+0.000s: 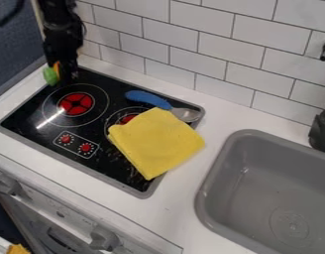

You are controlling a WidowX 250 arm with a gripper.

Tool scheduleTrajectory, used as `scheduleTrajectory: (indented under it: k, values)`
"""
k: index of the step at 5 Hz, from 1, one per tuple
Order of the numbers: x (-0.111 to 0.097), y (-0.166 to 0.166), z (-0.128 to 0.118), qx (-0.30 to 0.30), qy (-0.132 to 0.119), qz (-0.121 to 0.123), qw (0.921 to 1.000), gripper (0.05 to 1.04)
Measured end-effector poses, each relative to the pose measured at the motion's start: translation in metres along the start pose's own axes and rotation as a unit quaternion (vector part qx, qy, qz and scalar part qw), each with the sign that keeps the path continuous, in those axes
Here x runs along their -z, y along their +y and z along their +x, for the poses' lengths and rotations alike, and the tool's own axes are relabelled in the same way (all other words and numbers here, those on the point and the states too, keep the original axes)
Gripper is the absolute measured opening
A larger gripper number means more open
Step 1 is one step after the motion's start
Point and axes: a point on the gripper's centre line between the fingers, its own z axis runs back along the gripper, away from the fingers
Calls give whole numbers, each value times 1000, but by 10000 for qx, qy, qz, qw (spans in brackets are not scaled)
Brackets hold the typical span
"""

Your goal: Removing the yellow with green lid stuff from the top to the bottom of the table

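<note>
At the stove's back left corner, the black gripper point(64, 74) hangs down from the arm at the upper left. Right against its left side is the yellow-orange thing with a green lid point(51, 76). The green end faces left and down, and only a small strip of the yellow-orange part point(56, 66) shows beside the gripper. The rest of that part is hidden behind the gripper. Whether the thing rests on the surface or is held cannot be made out.
A yellow cloth point(157, 141) covers the right part of the black stove point(39, 138) and overlaps the white counter point(182, 198). Behind it lies a spoon with a blue handle point(148, 98). The grey sink point(271, 193) is at the right, with a black faucet point(320, 131). Tiled wall behind.
</note>
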Motion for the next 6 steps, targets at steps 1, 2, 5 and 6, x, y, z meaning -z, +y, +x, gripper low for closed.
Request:
scheduleTrajectory:
  k: [1, 2, 5, 6]
  values:
    - [-25, 0, -17, -90, -139, -159, 9997, 738]
    - [-23, -10, -48, -127, 4, -378, 9992, 738]
    - [13, -46, -107, -63, 544, -678, 9962, 737]
    - [17, -44, -113, -160, 645, -634, 9958, 737]
